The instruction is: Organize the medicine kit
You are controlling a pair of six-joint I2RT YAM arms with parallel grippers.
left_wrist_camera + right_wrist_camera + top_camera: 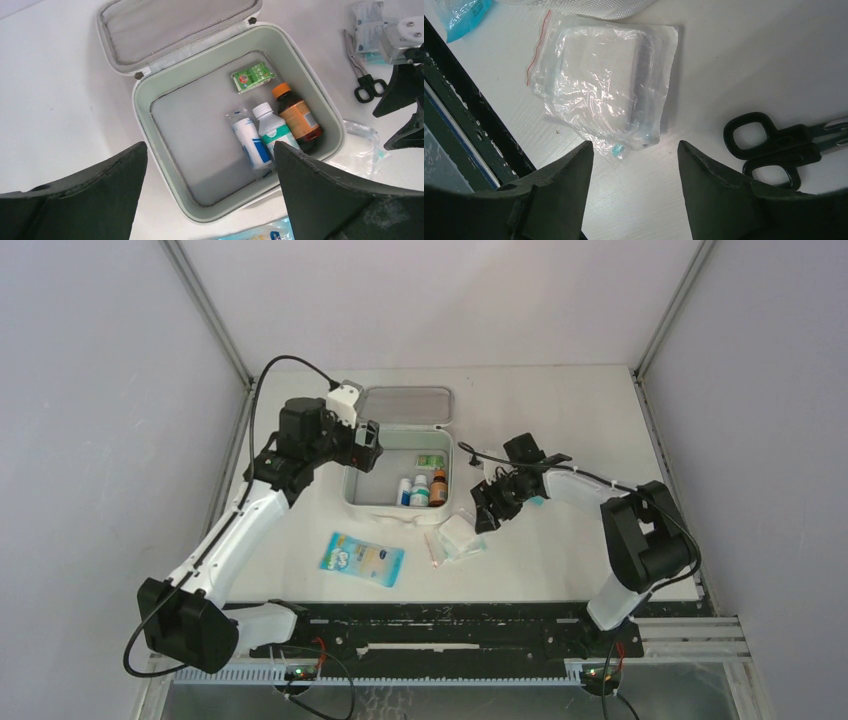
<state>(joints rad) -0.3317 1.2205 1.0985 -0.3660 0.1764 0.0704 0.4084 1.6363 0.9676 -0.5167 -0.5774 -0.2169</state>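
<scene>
The medicine kit (352, 488) lies open at the table's middle, its grey mesh lid (405, 406) folded back. In the left wrist view its pale green rim (142, 107) surrounds a green packet (252, 76), a brown bottle with an orange cap (296, 116), a white-and-green bottle (272, 131) and a white-and-blue tube (251, 143). My left gripper (368, 448) hovers open and empty over the kit's left edge (210, 145). My right gripper (487, 512) is open and empty just above the table (635, 145), beside a clear plastic bag (604, 85) and black scissors (769, 145).
A blue-and-white flat packet (362, 558) lies in front of the kit. The clear bag (458, 536) lies right of it. The scissors (364, 75) lie right of the kit. A black rail (450, 625) runs along the near edge. Grey walls enclose the table.
</scene>
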